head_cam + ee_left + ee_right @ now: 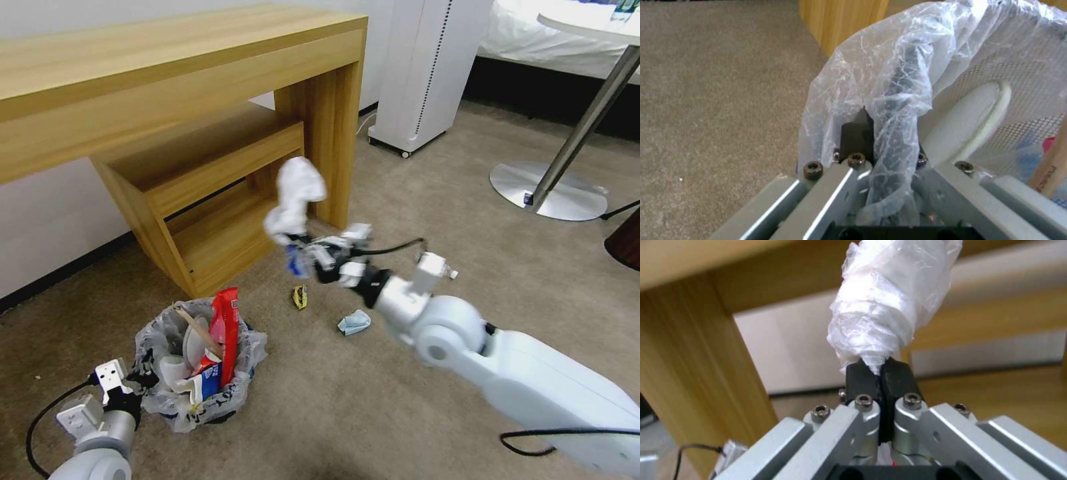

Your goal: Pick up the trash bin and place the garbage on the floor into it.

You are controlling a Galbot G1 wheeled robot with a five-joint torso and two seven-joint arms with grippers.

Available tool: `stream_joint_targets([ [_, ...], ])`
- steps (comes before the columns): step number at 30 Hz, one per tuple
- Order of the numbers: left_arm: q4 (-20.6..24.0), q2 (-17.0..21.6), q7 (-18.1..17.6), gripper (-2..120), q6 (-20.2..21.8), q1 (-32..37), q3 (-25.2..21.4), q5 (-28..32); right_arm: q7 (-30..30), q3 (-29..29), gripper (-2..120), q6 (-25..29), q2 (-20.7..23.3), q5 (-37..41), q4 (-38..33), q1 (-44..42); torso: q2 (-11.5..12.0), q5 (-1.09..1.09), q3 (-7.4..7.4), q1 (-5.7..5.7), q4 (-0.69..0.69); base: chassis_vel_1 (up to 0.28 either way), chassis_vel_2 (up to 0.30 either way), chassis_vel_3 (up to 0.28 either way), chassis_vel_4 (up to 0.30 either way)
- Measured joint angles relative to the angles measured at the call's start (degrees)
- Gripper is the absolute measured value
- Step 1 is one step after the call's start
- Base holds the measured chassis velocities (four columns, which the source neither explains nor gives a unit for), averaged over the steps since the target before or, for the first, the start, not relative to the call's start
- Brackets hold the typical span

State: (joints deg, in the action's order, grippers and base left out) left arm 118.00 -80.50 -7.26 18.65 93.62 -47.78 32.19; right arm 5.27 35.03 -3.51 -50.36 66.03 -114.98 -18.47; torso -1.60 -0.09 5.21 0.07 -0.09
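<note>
The trash bin (152,341), black and lined with a crinkly white bag, is at the lower left on the beige floor (400,400). It holds a red wrapper (227,327), a wooden stick (192,322), a white slipper (969,123) and a paper cup (205,381). My left gripper (137,383) (889,140) is shut on the bin's bagged rim (893,76). My right gripper (293,243) (880,368) is in the air in front of the desk leg, shut on a white plastic-wrapped bundle of garbage (297,192) (889,300). A crushed yellow-black piece (301,297) and a light-blue mask (354,323) lie on the carpet below it.
A wooden desk (167,80) with low shelves stands behind the bin. A white wheeled unit (427,73) is at the back, a round table's metal base (550,190) at the right, and a brown cylinder (627,243) at the right edge. Open carpet lies between them.
</note>
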Motion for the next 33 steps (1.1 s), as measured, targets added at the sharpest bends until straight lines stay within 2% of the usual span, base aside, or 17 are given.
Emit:
stream_joint_targets([
  [5,0.0,-0.1,0.0,1,0.0,0.0,0.0,-0.1,1.8,1.9,0,-1.4,-0.8,1.2,0.3,1.7,0.0,0.00,0.00,0.00,0.00,0.000,0.000,0.000,0.000],
  [8,0.0,-0.6,0.0,1,0.0,0.0,0.1,-0.4,5.0,5.9,0,-4.4,-2.9,3.9,1.5,5.2,0.0,0.00,0.00,0.00,-0.01,0.000,0.000,0.000,0.000],
  [10,0.0,-0.7,0.0,1,0.0,0.0,0.1,-0.4,5.5,6.6,0,-4.7,-3.3,4.1,1.8,5.7,0.0,0.00,0.00,0.00,-0.01,0.000,0.000,0.000,0.000],
  [12,0.0,-1.2,0.1,1,0.0,-0.2,0.2,-0.6,9.8,10.5,0,-7.0,-6.7,6.1,3.2,7.9,0.0,0.00,0.00,0.00,-0.01,0.000,0.000,0.000,0.000],
  [17,0.0,-1.4,0.1,1,0.0,-0.2,0.1,-0.7,13.8,13.5,0,-9.1,-10.5,7.1,4.9,8.8,0.0,0.00,0.00,0.00,-0.02,0.000,0.000,0.000,0.000],
  [18,0.0,-1.5,0.1,1,0.0,-0.2,0.0,-0.7,14.8,14.3,0,-9.6,-11.9,7.3,5.7,8.9,0.0,0.00,0.00,0.00,-0.01,0.000,0.000,0.000,0.000],
  [20,0.3,-1.7,0.1,1,-0.2,0.1,-0.4,-0.7,19.6,17.2,0,-13.5,-17.8,7.9,8.6,9.1,0.0,0.00,0.00,0.00,0.00,0.000,0.000,0.000,0.000],
  [21,0.3,-1.7,0.1,1,-0.2,0.1,-0.4,-0.7,19.6,17.2,0,-13.5,-17.8,7.9,8.6,9.1,0.0,0.00,0.00,0.00,0.00,0.000,0.000,0.000,0.000],
  [23,0.7,-1.7,0.1,1,-0.3,0.5,-0.8,-0.6,22.3,19.6,0,-15.7,-21.4,6.7,11.8,8.0,0.0,0.00,0.00,0.00,-0.01,0.000,0.000,0.000,0.000],
  [27,0.9,-1.6,0.2,1,-0.7,1.0,-1.2,-0.4,25.7,21.2,0,-18.4,-24.1,6.7,15.0,6.7,0.0,0.01,0.00,0.00,-0.01,0.000,0.000,0.000,0.000],
  [33,1.0,-1.9,0.3,1,-0.9,1.4,-1.2,-0.4,26.3,22.5,0,-19.6,-25.9,5.8,19.2,6.3,0.0,0.01,0.00,0.00,-0.02,0.000,0.000,0.000,0.000],
])
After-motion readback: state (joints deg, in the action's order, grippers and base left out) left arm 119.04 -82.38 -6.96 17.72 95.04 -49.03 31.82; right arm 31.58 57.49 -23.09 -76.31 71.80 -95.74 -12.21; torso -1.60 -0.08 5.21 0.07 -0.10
